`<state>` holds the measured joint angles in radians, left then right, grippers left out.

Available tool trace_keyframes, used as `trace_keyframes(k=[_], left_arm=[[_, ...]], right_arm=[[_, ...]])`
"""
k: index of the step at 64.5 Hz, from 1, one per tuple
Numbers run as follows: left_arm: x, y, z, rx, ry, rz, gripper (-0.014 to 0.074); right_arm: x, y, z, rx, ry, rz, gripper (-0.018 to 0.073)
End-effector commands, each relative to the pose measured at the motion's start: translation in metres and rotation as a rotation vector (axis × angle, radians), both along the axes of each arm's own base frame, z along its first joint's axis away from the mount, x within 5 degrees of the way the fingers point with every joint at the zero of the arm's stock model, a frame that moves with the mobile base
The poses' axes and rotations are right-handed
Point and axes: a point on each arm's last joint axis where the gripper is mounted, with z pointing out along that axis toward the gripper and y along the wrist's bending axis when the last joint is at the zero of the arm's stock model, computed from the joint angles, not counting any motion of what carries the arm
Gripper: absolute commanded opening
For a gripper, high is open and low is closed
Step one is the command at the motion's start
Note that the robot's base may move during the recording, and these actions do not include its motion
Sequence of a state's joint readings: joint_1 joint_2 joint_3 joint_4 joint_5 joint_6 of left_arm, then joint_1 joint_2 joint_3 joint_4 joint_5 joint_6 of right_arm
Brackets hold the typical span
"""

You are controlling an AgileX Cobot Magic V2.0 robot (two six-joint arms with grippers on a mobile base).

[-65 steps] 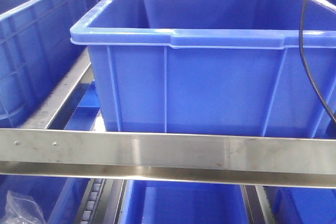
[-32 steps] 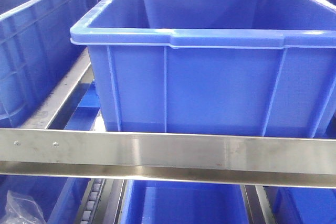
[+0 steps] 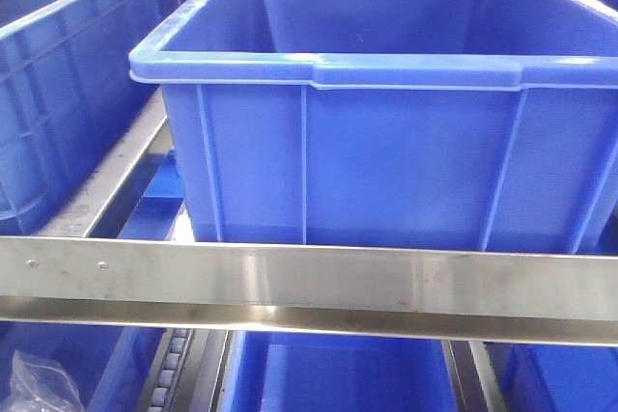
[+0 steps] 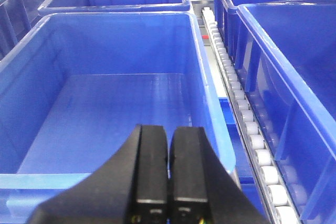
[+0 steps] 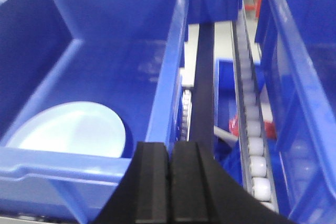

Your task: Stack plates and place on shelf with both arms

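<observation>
1. My left claw (image 4: 168, 169) is closed, the two black fingers pressed flat together with nothing between them, hanging over the near rim of a blue crate (image 4: 207, 103).
2. My right claw (image 5: 169, 182) is closed too, fingers touching and gripping nothing.
3. A pale plate (image 5: 71, 129) lies flat on the floor of another blue bin (image 5: 165, 72), at about 10 o'clock from my right fingertips.
4. A white roller track (image 5: 252, 129) runs away at 1 o'clock from my right claw.
5. The shelf's steel front rail (image 3: 309, 282) crosses the front view below a big blue tub (image 3: 386, 161); neither claw shows in that view.
</observation>
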<state>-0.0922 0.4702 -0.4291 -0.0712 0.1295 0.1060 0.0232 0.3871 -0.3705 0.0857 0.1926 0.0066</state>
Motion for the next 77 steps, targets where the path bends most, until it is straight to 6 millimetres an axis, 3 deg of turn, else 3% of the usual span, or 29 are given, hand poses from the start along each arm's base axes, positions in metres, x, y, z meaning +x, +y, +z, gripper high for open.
trace_keyframes(k=[1,15,38,42,61,77], left_arm=[[0.000,0.001,0.017,-0.026,-0.111,0.006,0.0083],[0.000,0.001,0.017,-0.026,-0.111,0.006,0.0083],[0.000,0.001,0.017,-0.026,-0.111,0.006,0.0083],[0.000,0.001,0.017,-0.026,-0.111,0.006,0.0083],[0.000,0.001,0.017,-0.026,-0.111,0.006,0.0083],[0.001,0.001,0.018,-0.027,-0.112,0.007,0.0083]], right_arm=[[-0.016,-0.001,0.017,-0.014,-0.128,-0.009,0.0055],[-0.046,-0.001,0.015,-0.010,-0.153,0.000,0.0055],[-0.048,-0.002,0.021,-0.038,-0.239,-0.012,0.0055],[-0.046,-0.002,0.015,-0.064,-0.241,-0.019,0.0055],[-0.046,-0.003,-0.054,-0.066,-0.223,-0.020,0.0055],[-0.036,-0.003,-0.096,-0.059,-0.148,-0.019,0.0055]])
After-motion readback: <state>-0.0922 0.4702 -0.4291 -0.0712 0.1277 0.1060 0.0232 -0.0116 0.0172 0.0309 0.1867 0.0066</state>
